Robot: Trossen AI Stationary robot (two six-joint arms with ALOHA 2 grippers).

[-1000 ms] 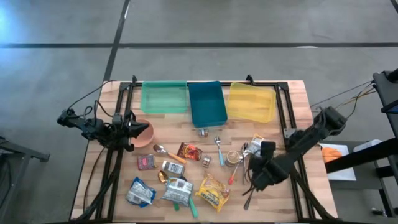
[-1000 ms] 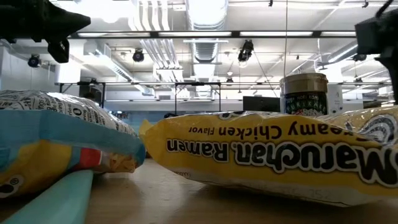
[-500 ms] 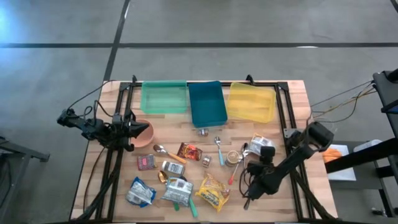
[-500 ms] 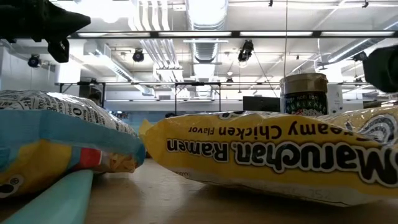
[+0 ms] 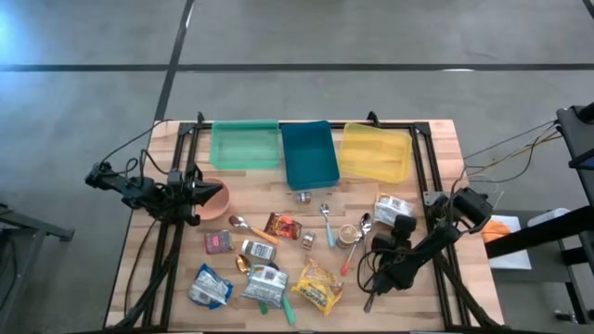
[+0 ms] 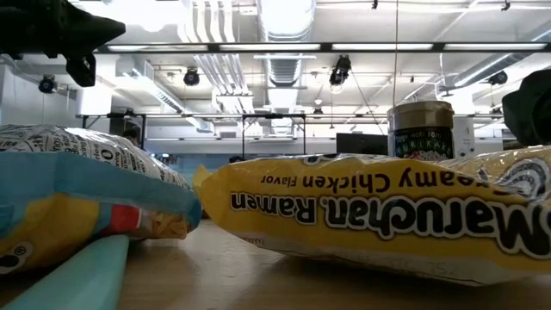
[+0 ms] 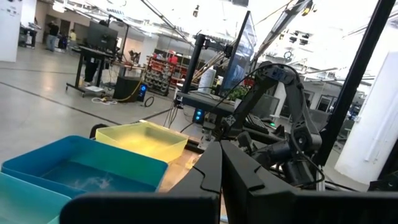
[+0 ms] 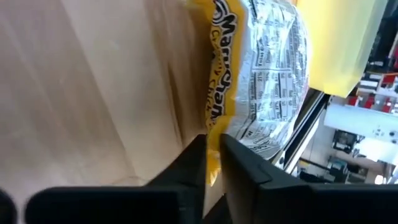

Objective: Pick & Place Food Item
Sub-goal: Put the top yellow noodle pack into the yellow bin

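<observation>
Yellow and silver, the crinkled ramen packet (image 8: 261, 81) sits pinched at its edge between the right gripper (image 8: 211, 149) fingers, which in my right wrist view are closed to a thin slit on the plastic; the printed side shows small black text I cannot read and part of a brand word beginning "Maru". From above, the right gripper (image 5: 393, 225) is low over the right side of the slatted wooden table (image 5: 436, 139), its arm folded back toward the table's right edge, and the packet (image 5: 390, 208) lies just beside it, near the yellow plastic bin (image 5: 375, 153). The left gripper (image 5: 215, 194) waits at the table's left side, arm stretched level, its fingers (image 7: 214, 168) pressed together with nothing between them, next to a terracotta-coloured bowl (image 5: 215, 202). In the low view a second yellow noodle packet (image 6: 379, 215) fills the foreground, its label upside down but legible as "Maruchan Ramen, Creamy Chicken Flavor"; behind it stands a dark-labelled tin can (image 6: 420, 129) whose writing is too small for me to make out. A blue and yellow snack bag (image 6: 86, 194) is cut off at the left edge. The teal plastic bin (image 5: 308, 153) and green plastic bin (image 5: 245, 146) stand along the far edge.
</observation>
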